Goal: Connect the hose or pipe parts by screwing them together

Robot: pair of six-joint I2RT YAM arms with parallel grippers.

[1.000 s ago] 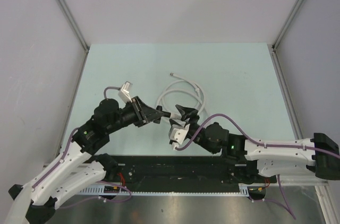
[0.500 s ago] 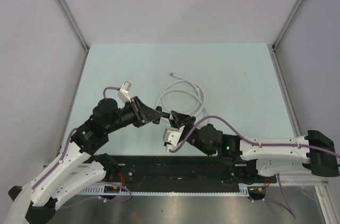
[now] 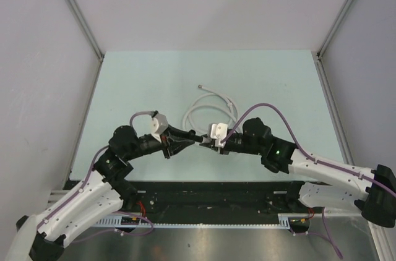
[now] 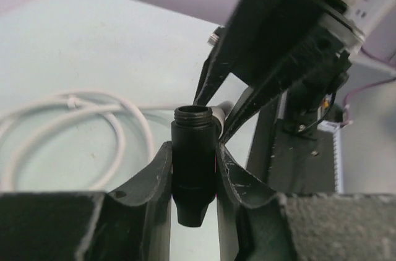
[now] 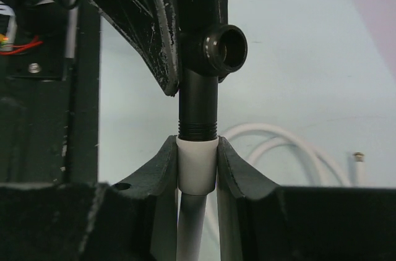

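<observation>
While the left claw point(image 4: 193, 153) is clenched on a short black fitting point(image 5: 198, 97), the right claw point(image 5: 198, 149) is clenched on a white sleeve point(image 5: 198, 171) at one end of the white hose point(image 3: 210, 107). Both parts are held above the bench point(image 3: 154, 75), just inside the middle of its near edge, with the two claws brought tip to tip. In the right wrist view the sleeve is seen butted against the threaded end of the black fitting, in line with it, and a round side opening is seen higher up on that fitting. Whether the threads have caught cannot be told from these angles; the parts appear only to be touching. Beyond the claws, the hose is laid in loose loops near the middle of the bench. Its free end, tipped with a small metal nut point(image 3: 199, 86), is pointed mostly toward the left.
</observation>
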